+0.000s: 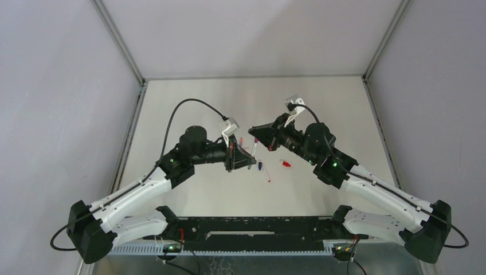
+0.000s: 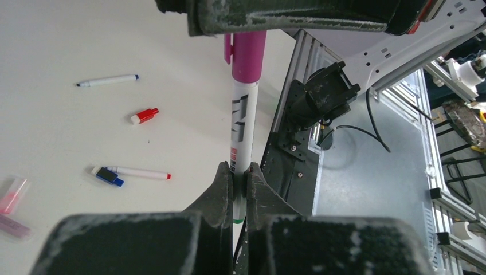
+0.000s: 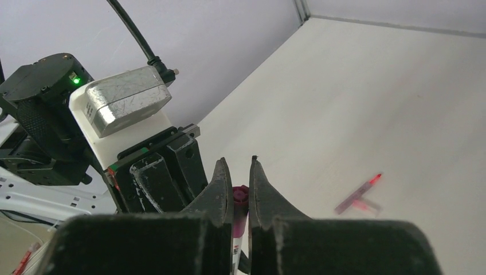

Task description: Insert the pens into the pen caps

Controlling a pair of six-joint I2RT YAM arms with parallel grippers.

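My left gripper (image 2: 239, 173) is shut on the lower end of a white pen (image 2: 242, 134) and holds it above the table. A magenta cap (image 2: 248, 54) sits over the pen's other end. My right gripper (image 3: 238, 167) is shut on that magenta cap (image 3: 239, 196). In the top view the left gripper (image 1: 245, 156) and right gripper (image 1: 256, 133) meet nose to nose over the table's middle, with the pen (image 1: 254, 146) between them. On the table lie a blue-tipped pen (image 2: 108, 81), a red cap (image 2: 144, 116), a red-tipped pen (image 2: 140, 172) and a blue cap (image 2: 108, 176).
A pinkish pen (image 3: 358, 195) lies on the table with a pale piece beside it, and pink pieces (image 2: 12, 197) show at the left wrist view's edge. The black base rail (image 1: 258, 232) runs along the near edge. Grey walls close in the table (image 1: 321, 109) on three sides.
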